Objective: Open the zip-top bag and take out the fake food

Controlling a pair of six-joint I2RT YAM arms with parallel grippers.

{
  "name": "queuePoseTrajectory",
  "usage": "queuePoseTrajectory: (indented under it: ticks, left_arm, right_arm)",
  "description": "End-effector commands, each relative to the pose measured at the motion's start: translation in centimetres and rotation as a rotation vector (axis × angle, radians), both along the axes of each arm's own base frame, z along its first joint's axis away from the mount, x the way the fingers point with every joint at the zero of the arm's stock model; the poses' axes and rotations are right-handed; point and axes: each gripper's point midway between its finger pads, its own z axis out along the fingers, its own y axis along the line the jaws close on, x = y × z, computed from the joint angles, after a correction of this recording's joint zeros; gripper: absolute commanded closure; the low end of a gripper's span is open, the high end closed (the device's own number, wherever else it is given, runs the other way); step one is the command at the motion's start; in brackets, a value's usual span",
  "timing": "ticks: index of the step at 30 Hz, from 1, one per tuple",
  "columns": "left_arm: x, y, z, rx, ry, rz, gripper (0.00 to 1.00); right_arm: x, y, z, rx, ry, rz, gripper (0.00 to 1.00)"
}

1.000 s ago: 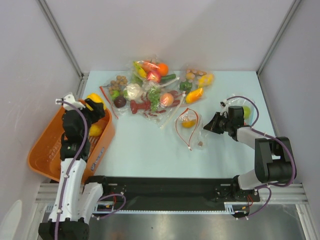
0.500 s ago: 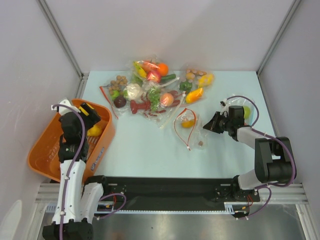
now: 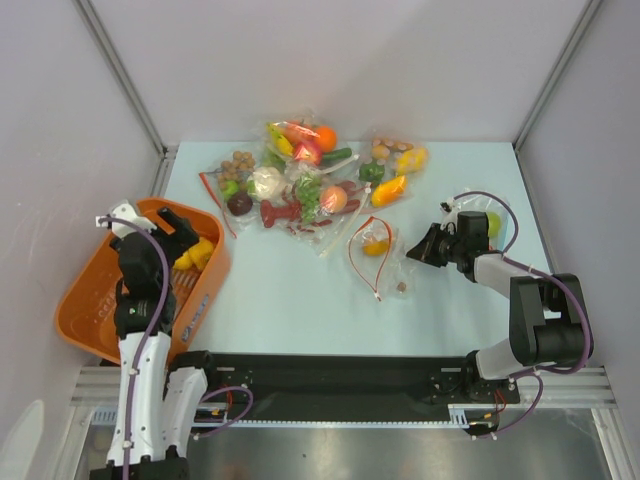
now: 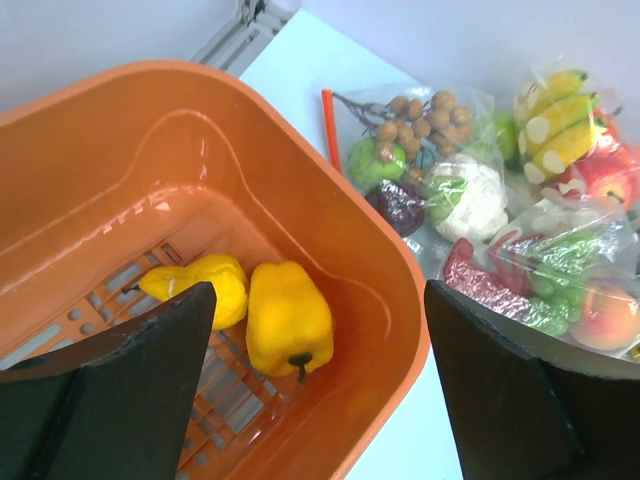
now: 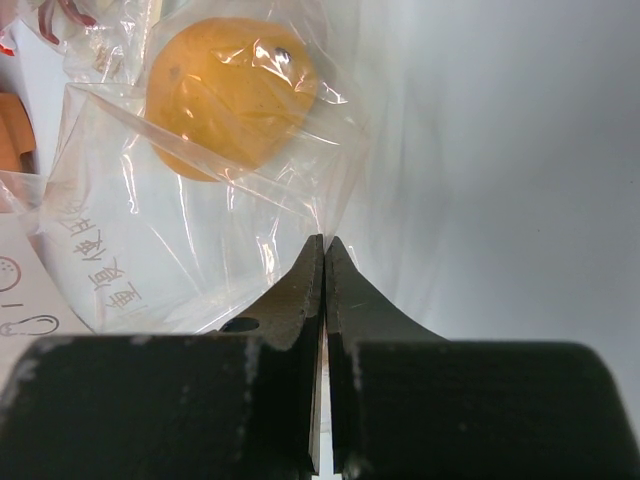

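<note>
Pinched a fold of the zip-top bag (image 5: 150, 240) with the right gripper (image 5: 325, 245) pressed together, orange fake food (image 5: 232, 95) just beyond its tips; hung the left gripper (image 4: 318, 290) spread over the basket (image 4: 120, 120); likely needed a steady hold for the next reach-in

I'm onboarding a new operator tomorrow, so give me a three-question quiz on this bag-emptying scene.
1. True or false: the left gripper hangs open over the orange basket.
2. What is the right gripper shut on? A) the edge of the zip-top bag B) nothing C) the basket's rim
3. Fill in: ___ yellow pieces lie in the basket.
Key: 1 true; 2 A; 3 two.
</note>
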Motion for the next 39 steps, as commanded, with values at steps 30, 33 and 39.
queuePoseTrajectory:
  ticks: [30,33,39]
  left_arm:
    - [0.8,-37.6,4.0,0.185,-0.101,-0.949,0.16]
    - [0.8,-39.3,3.4,0.178,-0.079,-0.998,0.23]
    - [0.6,-40.4,1.4,0.172,-0.021,-1.036,0.42]
  right_arm:
    - [-0.5,0.5,1.8,0.004,-0.056,0.031,1.0]
    - [-0.5,0.5,1.9,0.004,-0.061,0.034,1.0]
    - [-0.6,0.5,1.7,0.009,-0.059,0.035,1.0]
